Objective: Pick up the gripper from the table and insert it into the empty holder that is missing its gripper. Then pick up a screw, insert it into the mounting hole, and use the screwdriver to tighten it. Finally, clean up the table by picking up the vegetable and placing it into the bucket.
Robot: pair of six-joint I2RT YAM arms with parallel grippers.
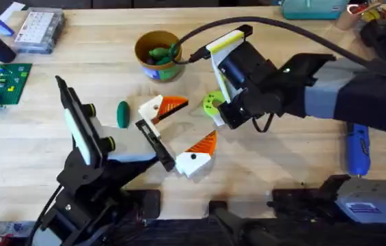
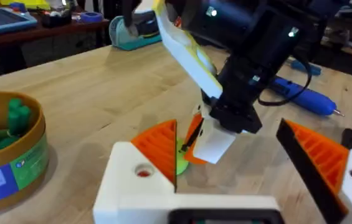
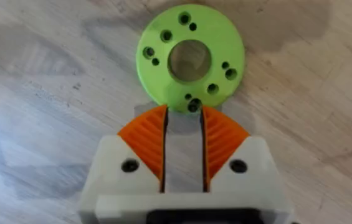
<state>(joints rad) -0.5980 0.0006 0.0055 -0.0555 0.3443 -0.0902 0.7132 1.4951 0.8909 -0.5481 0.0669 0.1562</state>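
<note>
Overhead: right gripper is reached across to the middle of the table, tips down at a green disc. Left gripper is held up beside it, jaws wide, holding nothing.

Right wrist: the disc lies flat on the wood, with one large bore and a ring of small holes. Jaws are narrow, a slim gap between the orange pads, and the tips sit at the disc's near rim. We cannot say for certain whether they touch it; no grip on it is evident.

Step in hand, as we judge it: the mounting part of the task, not the clean-up. The disc looks like the piece with the mounting hole, and the right arm is lining up on it. The next move calls for a square approach to the rim. The disc is thin and flat on the table, so a shallow pinch could slip or push it away.

Other task things:
- Screwdriver lies on the table at the right, well apart from both grippers, untouched.
- Bucket stands beyond the disc, with green pieces inside.
- One green vegetable is on the wood near the left arm, not yet binned.

Surface: pale planks with visible seams. A clear box and a green board sit at the far left. Room behind: benches with clutter.
</note>
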